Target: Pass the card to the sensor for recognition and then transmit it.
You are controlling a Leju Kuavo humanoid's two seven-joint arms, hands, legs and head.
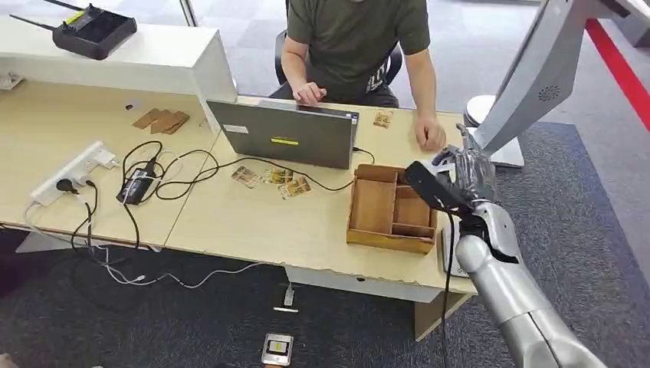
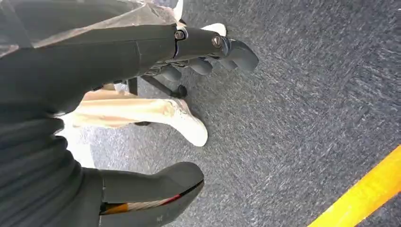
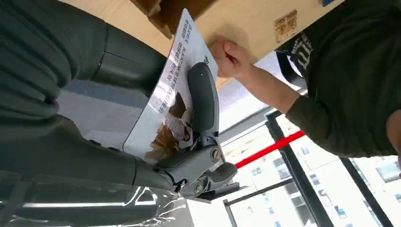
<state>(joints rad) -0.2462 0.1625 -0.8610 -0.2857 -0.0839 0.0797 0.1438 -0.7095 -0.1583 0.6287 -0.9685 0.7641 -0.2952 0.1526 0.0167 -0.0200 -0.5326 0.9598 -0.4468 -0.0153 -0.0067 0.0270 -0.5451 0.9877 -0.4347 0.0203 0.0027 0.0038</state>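
Note:
My right hand (image 3: 189, 161) holds a white card (image 3: 175, 71) with a brown picture and printed lines, one finger pressed across its face. In the head view that hand (image 1: 460, 178) hovers over the right end of the table, just right of the wooden tray (image 1: 391, 208). A person's hand (image 1: 431, 136) rests on the table close beyond it, seen as a fist (image 3: 229, 56) near the card's far edge. A white flat device (image 1: 452, 261) lies at the table's edge, mostly hidden under my arm. My left hand (image 2: 142, 56) hangs over grey carpet, holding nothing, fingers side by side.
A person sits behind an open laptop (image 1: 287, 134). Loose cards (image 1: 276, 180) lie in front of it, another (image 1: 383, 117) beside it. A power strip (image 1: 73, 172) and cables sit at left. A tall white stand (image 1: 529, 77) rises at right. A small object (image 1: 277, 349) lies on the floor.

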